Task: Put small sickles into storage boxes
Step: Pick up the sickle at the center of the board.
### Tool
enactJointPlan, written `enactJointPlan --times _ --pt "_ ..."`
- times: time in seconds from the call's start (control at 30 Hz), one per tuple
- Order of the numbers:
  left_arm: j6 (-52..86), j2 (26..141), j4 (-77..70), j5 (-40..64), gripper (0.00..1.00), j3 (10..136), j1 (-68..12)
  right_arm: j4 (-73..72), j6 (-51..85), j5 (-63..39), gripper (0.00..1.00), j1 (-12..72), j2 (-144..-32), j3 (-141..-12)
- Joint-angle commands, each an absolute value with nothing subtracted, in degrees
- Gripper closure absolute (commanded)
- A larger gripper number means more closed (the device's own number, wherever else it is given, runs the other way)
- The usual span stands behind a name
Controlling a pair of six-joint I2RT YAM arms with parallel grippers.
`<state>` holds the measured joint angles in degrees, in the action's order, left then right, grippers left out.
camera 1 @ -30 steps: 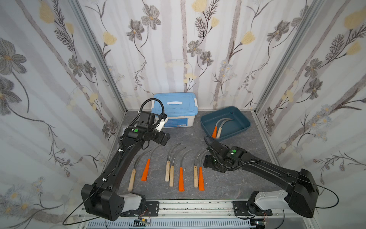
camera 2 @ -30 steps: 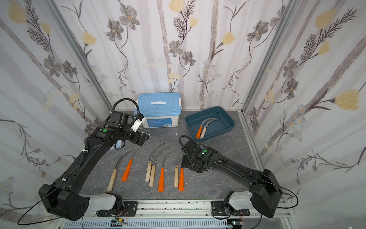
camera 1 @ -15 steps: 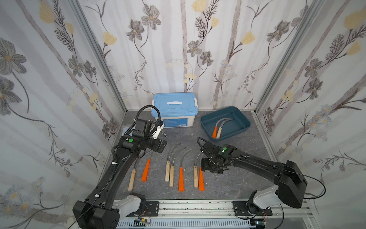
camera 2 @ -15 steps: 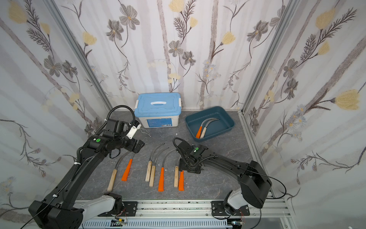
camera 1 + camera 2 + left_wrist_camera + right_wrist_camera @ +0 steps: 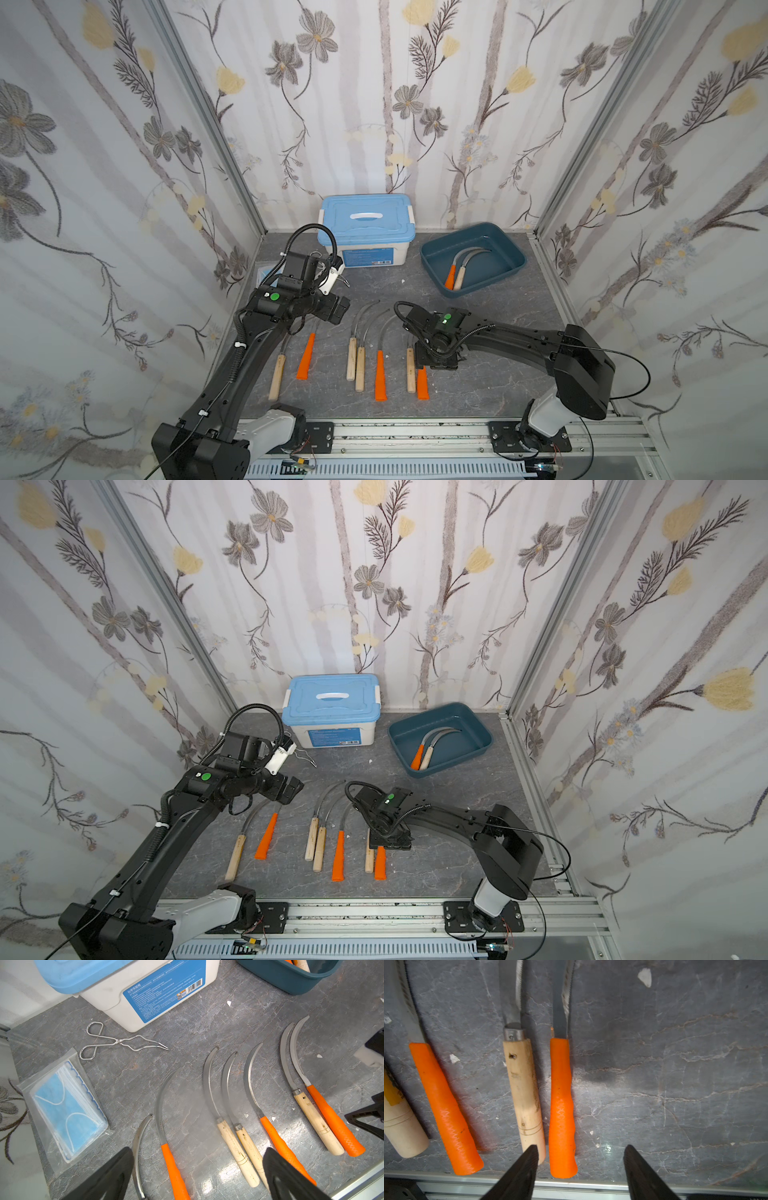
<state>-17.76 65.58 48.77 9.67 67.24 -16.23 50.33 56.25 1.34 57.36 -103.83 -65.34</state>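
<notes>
Overhead, marbled tabletop [image 5: 498, 386] (7 sickles [image 5: 380, 374]), floral walls [image 5: 374, 104]

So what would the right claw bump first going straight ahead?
Probably the orange-handled sickle, which the right claw straddles, though one fingertip might clip the wooden-handled sickle first; depth is unclear.

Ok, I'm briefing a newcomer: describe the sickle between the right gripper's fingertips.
From the dark teal tray at the back, come forward to the row of sickles on the grey table. It is the orange-handled sickle last on the robot's right, under the right gripper, with a wooden-handled sickle beside it on one side only.
</notes>
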Motion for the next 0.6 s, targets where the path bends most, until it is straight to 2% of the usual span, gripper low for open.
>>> enactJointPlan --times 0.0,0.57 --pt "-17.84 65.5 47.85 9.27 0.0 67.49 -16.19 48.91 55.65 2.48 0.34 57.39 -105.98 -66.66" --pt "-17.36 63.95 46.24 8.98 0.0 65.89 -16.2 47.58 53.67 3.27 0.38 55.46 -112.46 -68.59"
